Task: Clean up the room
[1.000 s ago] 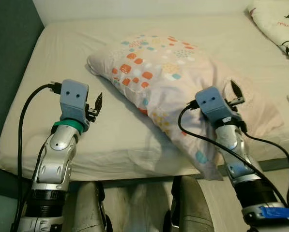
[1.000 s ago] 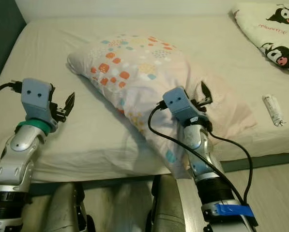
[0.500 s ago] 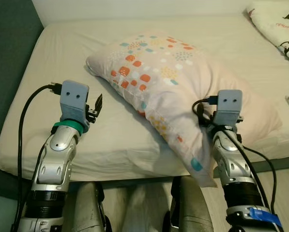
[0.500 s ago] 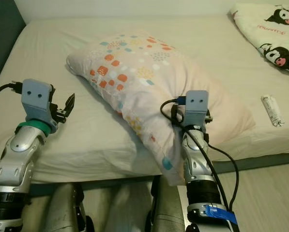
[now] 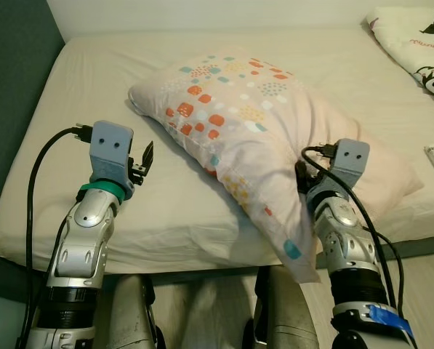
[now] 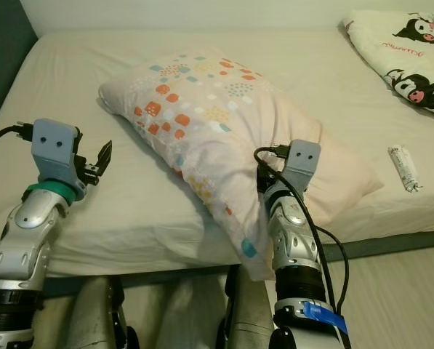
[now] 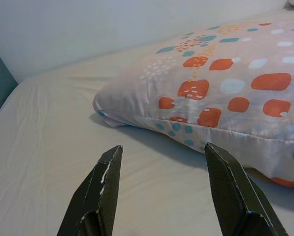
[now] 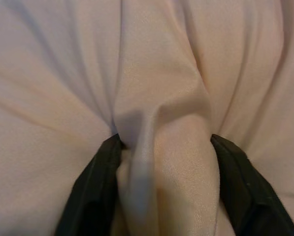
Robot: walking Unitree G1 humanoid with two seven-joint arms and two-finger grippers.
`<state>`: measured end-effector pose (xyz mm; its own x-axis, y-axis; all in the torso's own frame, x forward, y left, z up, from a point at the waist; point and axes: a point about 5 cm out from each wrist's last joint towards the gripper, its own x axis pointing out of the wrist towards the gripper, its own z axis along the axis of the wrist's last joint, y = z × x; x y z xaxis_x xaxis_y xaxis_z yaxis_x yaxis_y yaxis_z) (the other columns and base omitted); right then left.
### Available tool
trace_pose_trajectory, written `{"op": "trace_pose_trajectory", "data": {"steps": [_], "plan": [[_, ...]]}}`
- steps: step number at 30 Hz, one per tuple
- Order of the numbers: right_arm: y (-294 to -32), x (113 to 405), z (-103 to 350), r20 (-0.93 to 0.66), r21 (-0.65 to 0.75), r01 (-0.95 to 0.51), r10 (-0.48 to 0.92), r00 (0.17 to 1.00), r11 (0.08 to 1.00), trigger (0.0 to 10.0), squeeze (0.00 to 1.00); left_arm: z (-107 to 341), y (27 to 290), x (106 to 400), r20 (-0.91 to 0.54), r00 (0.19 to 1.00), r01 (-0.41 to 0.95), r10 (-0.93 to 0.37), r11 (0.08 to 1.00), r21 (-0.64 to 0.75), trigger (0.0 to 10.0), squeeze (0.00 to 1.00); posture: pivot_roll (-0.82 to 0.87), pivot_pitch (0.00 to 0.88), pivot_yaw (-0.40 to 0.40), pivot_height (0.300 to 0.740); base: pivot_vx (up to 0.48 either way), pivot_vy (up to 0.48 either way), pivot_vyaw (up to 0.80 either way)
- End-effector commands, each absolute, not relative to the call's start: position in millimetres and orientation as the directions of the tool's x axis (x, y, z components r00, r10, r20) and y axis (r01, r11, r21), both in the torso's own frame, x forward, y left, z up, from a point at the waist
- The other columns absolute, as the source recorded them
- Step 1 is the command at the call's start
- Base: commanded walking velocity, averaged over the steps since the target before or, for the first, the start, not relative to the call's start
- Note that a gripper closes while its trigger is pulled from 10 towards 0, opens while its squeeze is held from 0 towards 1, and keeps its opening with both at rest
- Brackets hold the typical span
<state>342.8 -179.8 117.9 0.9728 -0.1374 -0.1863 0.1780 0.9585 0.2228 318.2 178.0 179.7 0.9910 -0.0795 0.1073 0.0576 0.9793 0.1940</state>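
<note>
We stand at the edge of a bed (image 5: 71, 94) covered with a cream sheet, looking down on it. A pillow (image 5: 246, 116) lies across the middle of the mattress, pale pink with orange, teal and white squares, one corner hanging over the near edge above our legs.

Our right gripper (image 8: 161, 162) is pressed into the pillow's plain pink side near that edge. In the right wrist view its two black fingers (image 8: 95, 191) are closed in on a bunched ridge of the pillow's fabric, the cloth pinched up between them. In the head views the right wrist camera housing partly covers the fingers themselves.

Our left gripper (image 7: 161, 182) hovers above bare sheet to the left of the pillow, apart from it. Its fingers (image 7: 100, 191) are spread wide and hold nothing; the pillow's patterned end lies ahead of them.

At the far right corner of the bed lies a second pillow, white with black cartoon figures. Near the right edge of the mattress, well apart from the pillow, rests a small white tube (image 6: 404, 167); we cannot read what it is.

No bins, boxes or other containers can be made out.
</note>
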Motion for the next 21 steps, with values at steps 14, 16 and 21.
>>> {"op": "trace_pose_trajectory", "data": {"steps": [14,16,21], "plan": [[-171.2,331.7,85.5,-0.326,0.386,0.204,-0.074,0.943,0.9,0.0,0.0,176.7,182.1,315.9,0.091,0.994,0.047,-0.065,0.981,0.187,10.0,0.0,0.05,0.063,0.025,0.55,0.0,0.0,0.0],[-170.6,331.6,85.2,-0.328,0.398,0.205,-0.07,0.942,0.894,0.0,0.0,176.8,182.2,315.9,0.091,0.994,0.046,-0.064,0.981,0.187,10.0,0.0,0.05,0.063,0.025,0.55,0.0,0.0,0.0],[-167.8,331.6,84.2,-0.334,0.448,0.2,-0.044,0.942,0.871,0.0,0.0,176.9,182.6,315.9,0.091,0.994,0.045,-0.062,0.981,0.188,10.0,0.0,0.05,0.065,0.025,0.55,0.0,0.0,0.0]]}}
